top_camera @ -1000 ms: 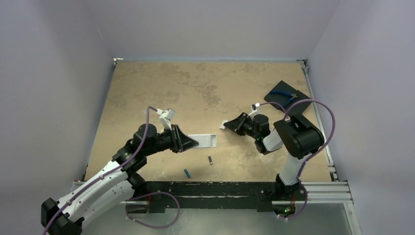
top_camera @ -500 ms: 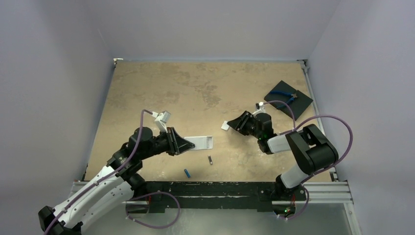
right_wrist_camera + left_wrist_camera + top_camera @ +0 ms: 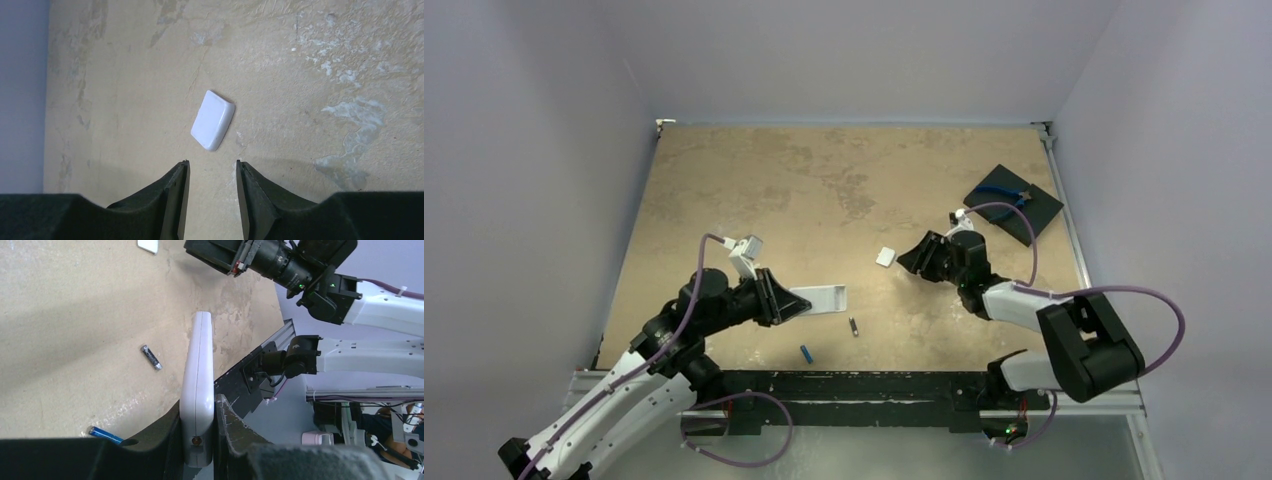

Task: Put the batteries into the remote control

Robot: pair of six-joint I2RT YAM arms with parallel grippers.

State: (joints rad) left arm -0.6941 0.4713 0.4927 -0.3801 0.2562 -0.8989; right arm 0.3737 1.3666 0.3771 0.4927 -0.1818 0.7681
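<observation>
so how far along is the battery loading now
Done: a small white piece, likely the battery cover, lies on the table apart from the remote. In hand: the left claw clamps the remote on edge; the right claw is open and empty. Left: the blue battery and dark battery lie on the table, unloaded.

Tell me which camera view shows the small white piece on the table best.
The right wrist view: the small white piece lies whole and large, beyond the open right claw. The top view shows the piece only as a tiny speck; the left wrist view catches its corner at the upper edge.
</observation>
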